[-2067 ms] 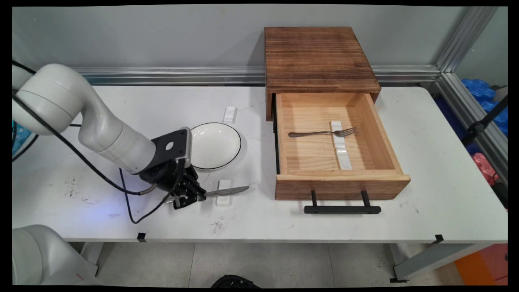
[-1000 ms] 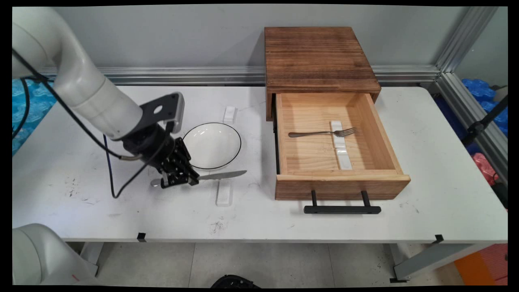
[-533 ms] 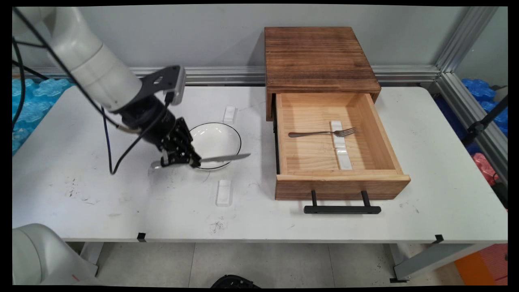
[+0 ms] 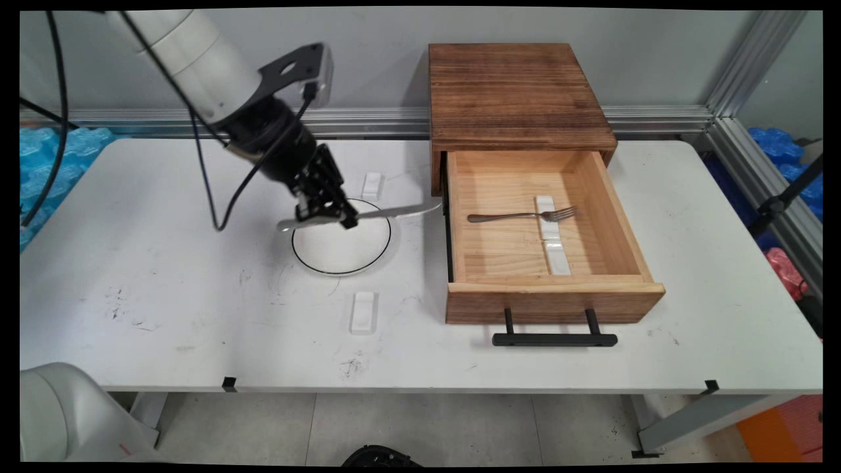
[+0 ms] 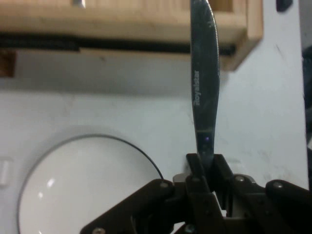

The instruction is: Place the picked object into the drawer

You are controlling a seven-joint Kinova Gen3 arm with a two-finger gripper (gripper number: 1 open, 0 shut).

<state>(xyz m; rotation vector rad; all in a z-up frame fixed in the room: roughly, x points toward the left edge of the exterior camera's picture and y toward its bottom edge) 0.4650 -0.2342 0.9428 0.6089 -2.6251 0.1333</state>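
Observation:
My gripper is shut on a steel table knife, held level in the air above the far side of a white plate with a thin black rim. The blade points right, its tip close to the left wall of an open wooden drawer. Inside the drawer a fork lies across a white cutlery rest, with a second white rest just in front of it.
A white rest lies on the table in front of the plate and another behind it. The drawer juts from a dark wooden cabinet at the back; its black handle faces the near edge.
The knife was lifted off the near white rest; the gripper has carried it up, back and to the right, from beside that rest to above the plate's far side near the drawer.

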